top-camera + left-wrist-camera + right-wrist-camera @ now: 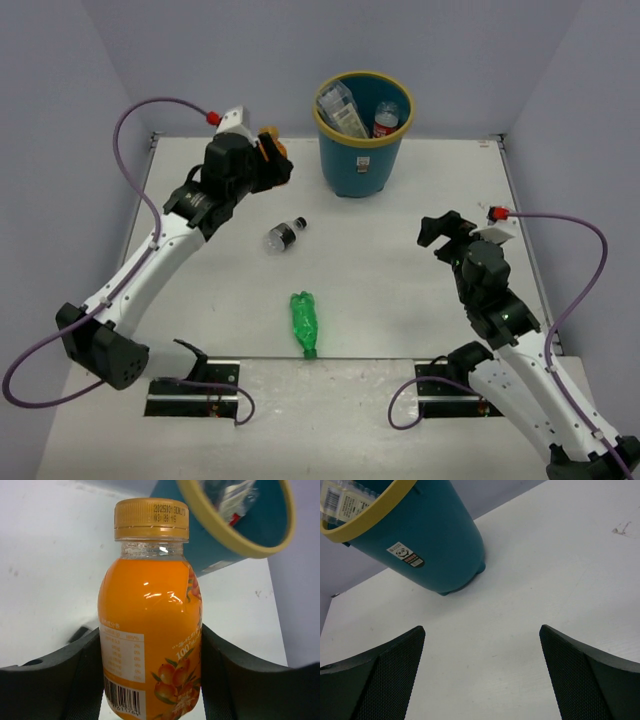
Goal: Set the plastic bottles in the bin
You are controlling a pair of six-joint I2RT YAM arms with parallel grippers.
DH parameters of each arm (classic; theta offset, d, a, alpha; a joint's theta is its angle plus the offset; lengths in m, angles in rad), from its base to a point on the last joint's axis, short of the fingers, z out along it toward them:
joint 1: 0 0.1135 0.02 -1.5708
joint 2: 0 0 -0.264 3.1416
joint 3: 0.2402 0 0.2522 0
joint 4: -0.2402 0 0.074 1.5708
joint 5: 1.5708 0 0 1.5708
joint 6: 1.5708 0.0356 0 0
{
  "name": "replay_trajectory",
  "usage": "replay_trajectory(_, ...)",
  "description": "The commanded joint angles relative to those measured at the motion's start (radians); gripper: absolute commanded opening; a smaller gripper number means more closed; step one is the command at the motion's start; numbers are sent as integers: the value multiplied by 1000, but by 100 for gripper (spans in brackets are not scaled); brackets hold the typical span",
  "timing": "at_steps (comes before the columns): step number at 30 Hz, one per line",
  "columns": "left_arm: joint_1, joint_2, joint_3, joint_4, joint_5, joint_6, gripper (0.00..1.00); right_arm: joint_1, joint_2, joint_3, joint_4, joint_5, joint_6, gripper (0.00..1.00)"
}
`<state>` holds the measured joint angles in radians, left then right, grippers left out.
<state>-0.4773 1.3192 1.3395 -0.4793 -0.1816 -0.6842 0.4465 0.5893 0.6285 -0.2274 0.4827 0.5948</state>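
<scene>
- Step in hand: carrying one bottle to the bin. Left arm (160, 240) is at far left; left jaws pinch a stubby orange plastic bottle (147, 630) by its lower body, one pad each side, yellow-orange cap pointing away from the wrist.
- Bottle looks held off the white desk (400, 290), approx. at rim height, just left of the round teal-blue plastic bin (360, 168) w/ yellow rim. Not over the opening yet.
- Bin stands far centre. At least two bottles are inside: a clear one at the left, a red-labelled one at the right.
- Still on the desk: a small clear plastic bottle (284, 236) w/ dark cap, lying centre-left, and a crumpled green plastic bottle (304, 322), lying near centre, cap end toward the arm bases.
- Right arm (500, 300) is at right; right jaws spread wide, nothing between them, over bare desk, well apart from any bottle.
- Next move, my read: swing the left arm right and a bit farther so the bottle clears the rim, centre it over the opening, then open up.
- Watch: hitting the rim could tip or shove the bin.
</scene>
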Motion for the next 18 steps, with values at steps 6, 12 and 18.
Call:
replay_trajectory(6,-91,476,665,360,330,383,0,1,-56,-21,-20,97,27,99)
replay_trajectory(12,-97,745,879,613,484,384,8,1,-67,-39,-19,123,-5,99)
replay_trajectory(18,-100,962,1033,808,408,366,38,0,-71,-53,4,132,-34,99)
